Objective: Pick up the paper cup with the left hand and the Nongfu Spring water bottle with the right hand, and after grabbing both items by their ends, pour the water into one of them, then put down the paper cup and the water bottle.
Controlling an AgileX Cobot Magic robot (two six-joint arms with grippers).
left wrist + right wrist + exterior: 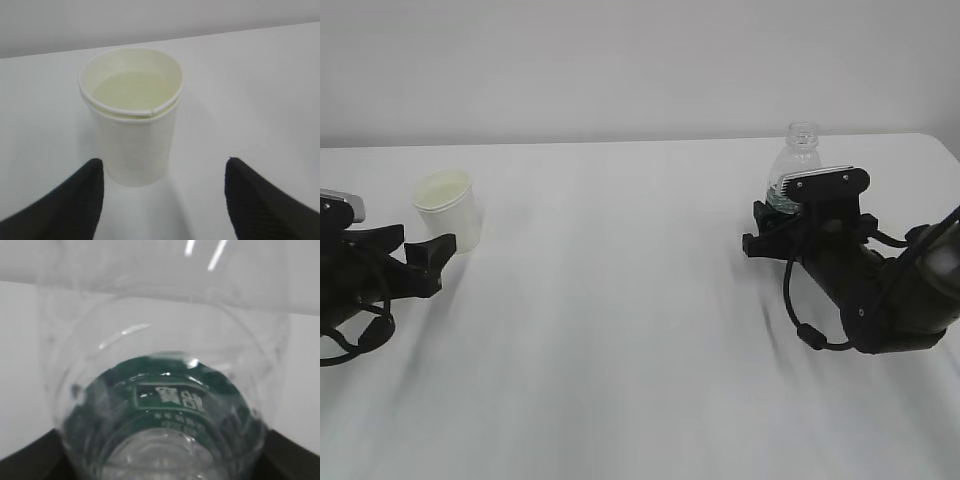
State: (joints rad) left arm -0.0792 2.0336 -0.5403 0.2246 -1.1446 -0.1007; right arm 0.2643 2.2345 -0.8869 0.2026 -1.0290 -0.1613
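The paper cup (448,208) stands upright on the white table (620,330) at the far left. In the left wrist view the cup (131,120) sits just beyond the fingertips. My left gripper (428,238) (164,162) is open and low on the table, apart from the cup. The Nongfu Spring water bottle (798,160) stands upright at the back right, its neck uncapped. My right gripper (770,220) (161,440) surrounds its lower part. In the right wrist view the bottle (165,405) fills the gap between both black fingers. Whether they press on it does not show.
The table's far edge meets a plain pale wall behind both objects. The table's right edge runs close past the right arm (880,290). Bare tabletop lies between the two arms.
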